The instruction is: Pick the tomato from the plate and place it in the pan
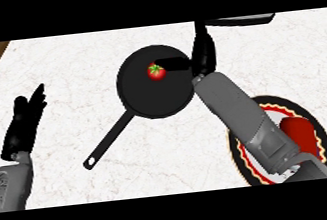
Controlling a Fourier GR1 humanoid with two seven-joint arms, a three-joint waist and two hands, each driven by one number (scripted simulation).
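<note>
placing step looked nearly done: the tomato [156,71] sat in the pan [139,102] just beside the right hand [203,55], grip impossible to tell; next likely meant release and lifting clear.

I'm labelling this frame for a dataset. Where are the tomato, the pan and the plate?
tomato [156,72]: head view, on its red skin below the green stalk.
pan [147,99]: head view, on the bare black base.
plate [297,109]: head view, on the upper right rim.
</note>
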